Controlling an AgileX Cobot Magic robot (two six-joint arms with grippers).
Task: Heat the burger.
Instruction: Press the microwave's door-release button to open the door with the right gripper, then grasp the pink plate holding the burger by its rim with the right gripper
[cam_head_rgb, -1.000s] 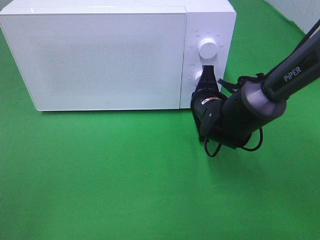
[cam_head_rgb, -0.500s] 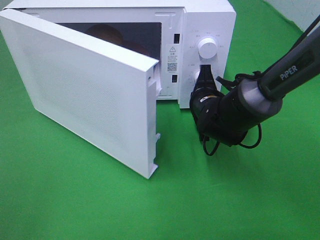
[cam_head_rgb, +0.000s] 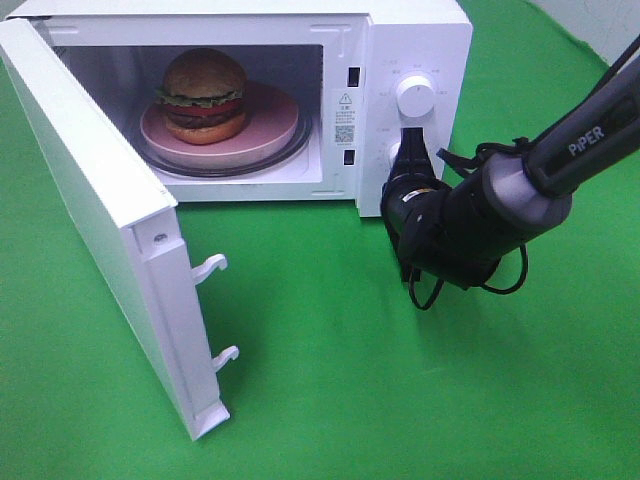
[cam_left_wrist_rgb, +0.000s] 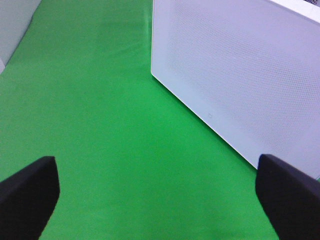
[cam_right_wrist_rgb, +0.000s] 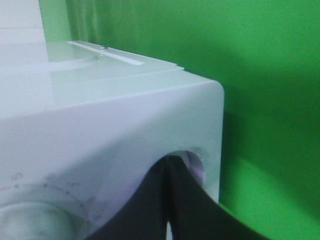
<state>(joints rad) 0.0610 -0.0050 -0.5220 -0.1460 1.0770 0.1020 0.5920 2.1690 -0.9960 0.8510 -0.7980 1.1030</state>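
Inside the microwave (cam_head_rgb: 415, 40), the burger (cam_head_rgb: 204, 95) sits on a pink plate (cam_head_rgb: 270, 118) on the glass turntable, a bit toward the hinge side of the cavity. The door (cam_head_rgb: 90, 220) hangs wide open off the microwave's left edge.

The right gripper (cam_head_rgb: 414, 150) is pinched fully closed with nothing in it. Its tip is pressed up against the lower control (cam_head_rgb: 396, 156) on the microwave's panel, just under the upper dial (cam_head_rgb: 415, 95). My read is that this is the door-release poke, so the step in hand is about the door, not the food.

The left gripper (cam_left_wrist_rgb: 157, 197) is spread wide and empty, out in front of the microwave facing the outer face of the door. It's not visible from the high camera.

Can't tell from this whether the burger's been heated yet. If not, the next move needs the right gripper to back off the panel. Then something has to push the door shut until the latch hooks catch, and after that twist a dial. The closed fingers would have to open to grab a round knob.
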